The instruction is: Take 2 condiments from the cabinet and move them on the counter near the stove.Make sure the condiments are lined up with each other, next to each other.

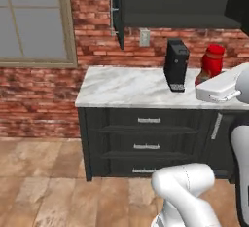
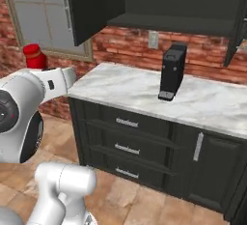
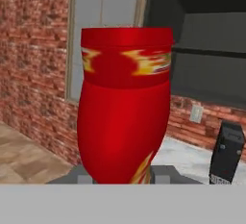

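My gripper (image 3: 124, 178) is shut on the red bottle (image 3: 125, 107), one of the condiments, which stands upright between the fingers with a yellow-flame label near its top. The same bottle (image 1: 212, 61) shows above my white hand, held in the air in front of the counter (image 1: 121, 88). From the other side its red cap (image 2: 33, 54) rises behind the arm. The dark cabinet (image 1: 170, 2) hangs open above the marble counter (image 2: 120, 91), with its shelf (image 3: 211, 50) behind the bottle. The stove is out of view.
A tall black coffee machine (image 1: 175, 65) stands on the counter near the brick wall, also seen as coffee machine (image 2: 172, 72) and coffee machine (image 3: 227, 153). Dark drawers (image 1: 146, 138) sit under the counter. A window (image 1: 34, 21) is at the left.
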